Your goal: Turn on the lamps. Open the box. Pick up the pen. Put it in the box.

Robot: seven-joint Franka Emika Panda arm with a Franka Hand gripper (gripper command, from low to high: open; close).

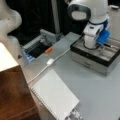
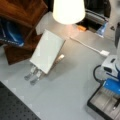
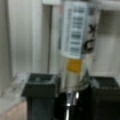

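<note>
From the wrist view I see my end effector (image 3: 68,92) closed on the pen (image 3: 75,50): the two dark fingers (image 3: 40,87) sit on either side of its barrel, which carries a barcode label and a yellow patch, and its tip is cut off at the bottom edge. Behind it are the pale ribs of the box lining, too blurred to say which compartment.

In a front view the end effector (image 1: 101,41) hangs over the open box (image 1: 92,58), with the pen (image 1: 108,45) showing as a short dark stroke just beside the blue part; the arm hides most of it. The pen (image 2: 116,103) is also only a sliver in a front view, above the box (image 2: 97,105), whose far side is cut off.

Nearest the camera on the worktop (image 1: 100,90) stands a propped-up white notebook (image 1: 53,96). Beyond it runs the white cable with its switch (image 1: 50,61), and further off an orange object (image 1: 48,50) near a dark recess. A brown wooden block (image 1: 13,92) fills a front view's left.

The lamp (image 2: 68,10) glows in a front view, its top cut off.
</note>
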